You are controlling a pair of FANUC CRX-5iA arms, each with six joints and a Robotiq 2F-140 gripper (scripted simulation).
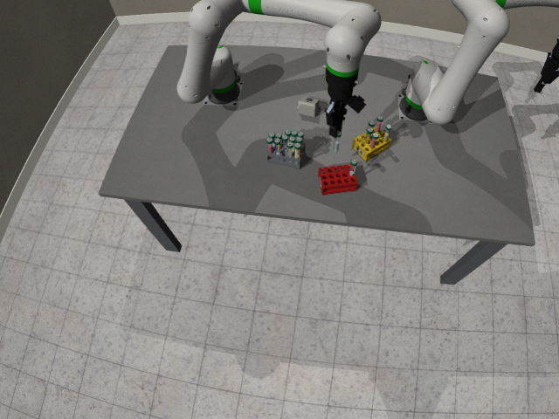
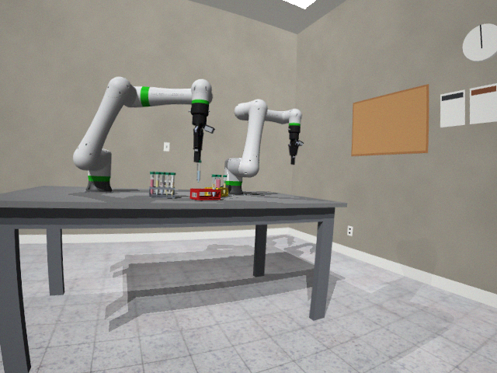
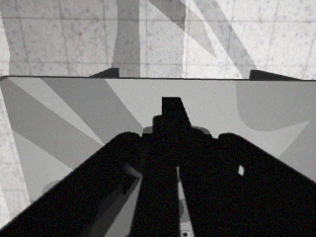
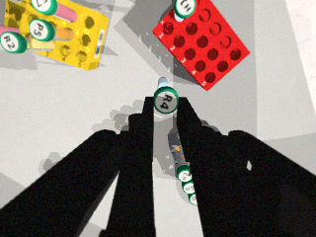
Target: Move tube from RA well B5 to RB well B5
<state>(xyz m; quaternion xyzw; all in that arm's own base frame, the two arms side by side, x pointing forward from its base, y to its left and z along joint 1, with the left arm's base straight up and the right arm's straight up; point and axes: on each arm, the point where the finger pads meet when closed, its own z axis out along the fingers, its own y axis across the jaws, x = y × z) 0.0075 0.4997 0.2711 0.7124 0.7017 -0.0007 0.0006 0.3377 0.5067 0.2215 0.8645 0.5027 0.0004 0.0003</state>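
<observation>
Green-capped tube R4 (image 1: 336,145) (image 2: 198,172) (image 4: 166,101) hangs in our right gripper's (image 1: 334,132) (image 2: 197,160) (image 4: 166,100) grasp, above the bench (image 1: 180,180) (image 2: 60,197) between our grey rack (image 1: 284,161) (image 2: 161,196) (image 4: 174,140) and yellow rack (image 1: 366,154) (image 2: 225,192) (image 4: 85,62); our left gripper (image 1: 538,88) (image 2: 292,162) (image 3: 170,112) is clenched, empty.

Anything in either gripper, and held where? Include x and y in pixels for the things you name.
Right gripper (image 1: 334,133) (image 2: 196,161) (image 4: 166,101): tube R4 (image 1: 336,146) (image 2: 198,175) (image 4: 166,101), by its green-capped top end, body hanging below. Left gripper (image 1: 537,90) (image 2: 293,163) (image 3: 172,99): shut, nothing held.

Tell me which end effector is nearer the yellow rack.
Right. The right end effector is raised beside the yellow rack; the left end effector hangs much farther off.
</observation>
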